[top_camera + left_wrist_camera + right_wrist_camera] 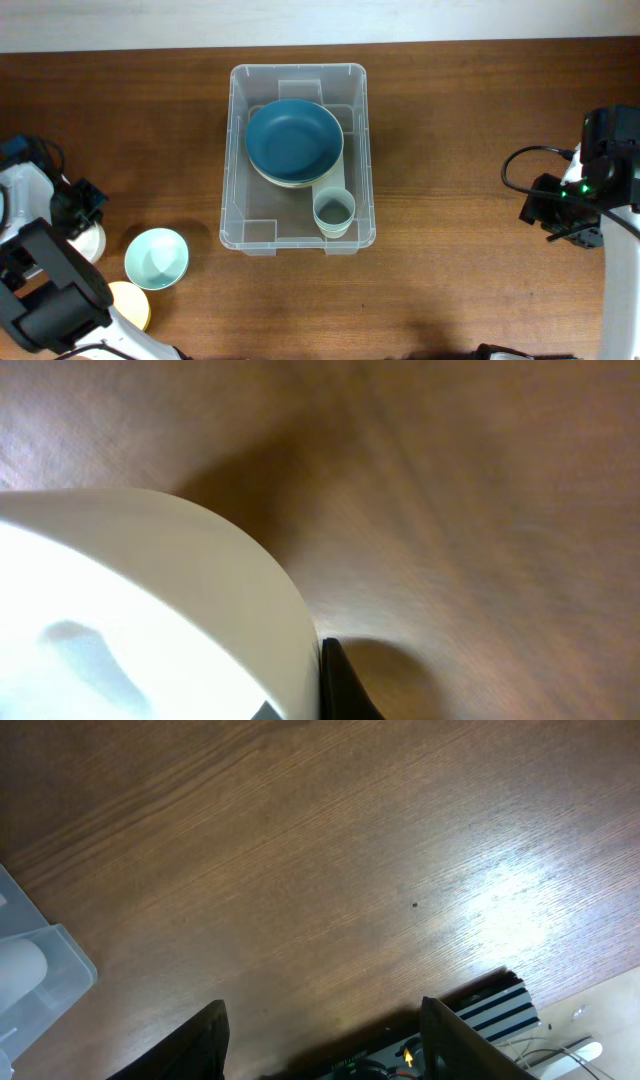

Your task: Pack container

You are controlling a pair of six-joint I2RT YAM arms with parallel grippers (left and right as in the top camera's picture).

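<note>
The clear plastic container (236,160) stands at the table's middle. It holds a blue bowl (294,140) stacked on paler bowls, and a pale green cup (333,212) at its near right. My left gripper (80,208) is at the far left over a white bowl (90,242). In the left wrist view one black finger presses the outer wall of the white bowl (150,600), and the gripper (300,695) is shut on its rim. My right gripper (325,1045) is open and empty over bare wood at the far right (562,212). The container's corner (45,975) shows at the left of the right wrist view.
A mint bowl (157,258) and a yellow bowl (132,305) sit on the table near the front left, beside the white bowl. Cables and a striped base (495,1010) lie by the right arm. A pale wall edge runs along the table's back.
</note>
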